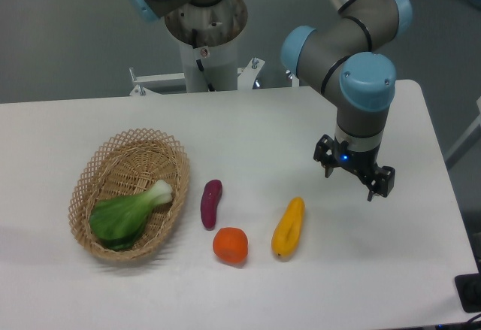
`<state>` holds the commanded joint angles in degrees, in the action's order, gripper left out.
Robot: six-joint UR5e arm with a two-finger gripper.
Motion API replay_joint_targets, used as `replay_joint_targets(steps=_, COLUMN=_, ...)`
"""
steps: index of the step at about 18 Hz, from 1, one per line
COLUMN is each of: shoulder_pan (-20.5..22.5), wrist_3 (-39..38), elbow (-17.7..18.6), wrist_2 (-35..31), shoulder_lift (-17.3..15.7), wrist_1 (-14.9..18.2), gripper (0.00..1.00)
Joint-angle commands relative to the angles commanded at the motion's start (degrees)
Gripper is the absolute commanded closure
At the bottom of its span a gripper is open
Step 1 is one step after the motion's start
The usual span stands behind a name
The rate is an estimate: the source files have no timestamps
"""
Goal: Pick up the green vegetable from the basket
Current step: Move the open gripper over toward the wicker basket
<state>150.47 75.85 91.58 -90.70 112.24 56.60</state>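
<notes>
The green vegetable (128, 213) lies inside the oval wicker basket (109, 166) at the left of the table, leaves toward the front left and pale stalk end toward the right. My gripper (350, 183) hangs above the right half of the table, far to the right of the basket. Its fingers (372, 189) point down and stand apart, with nothing between them.
A purple eggplant-like piece (210, 203), an orange round fruit (230, 245) and a yellow elongated vegetable (288, 227) lie on the white table between the basket and the gripper. The robot base (204, 33) stands at the back edge.
</notes>
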Motion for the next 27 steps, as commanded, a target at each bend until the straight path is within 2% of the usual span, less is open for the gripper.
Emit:
replay_joint_targets(steps=13, shoulder_pan=-1.9, wrist_3=-3.0, elbow=0.0, wrist_2=0.5, shoulder_lift=0.1, wrist_1=-0.2, gripper=0.0)
replay_joint_targets(steps=16, shoulder_pan=-3.7, wrist_3=-8.0, elbow=0.0, wrist_2=1.7, shoulder_lift=0.3, wrist_1=-0.5, gripper=0.0)
replay_joint_targets(steps=20, shoulder_pan=-5.8, wrist_3=-16.2, elbow=-0.2, wrist_2=9.5, shoulder_lift=0.4, wrist_1=-0.7, gripper=0.0)
replay_joint_targets(steps=27, shoulder_pan=-12.7, wrist_3=-17.8, elbow=0.7, wrist_2=9.7, shoulder_lift=-0.4, wrist_1=-0.7, gripper=0.0)
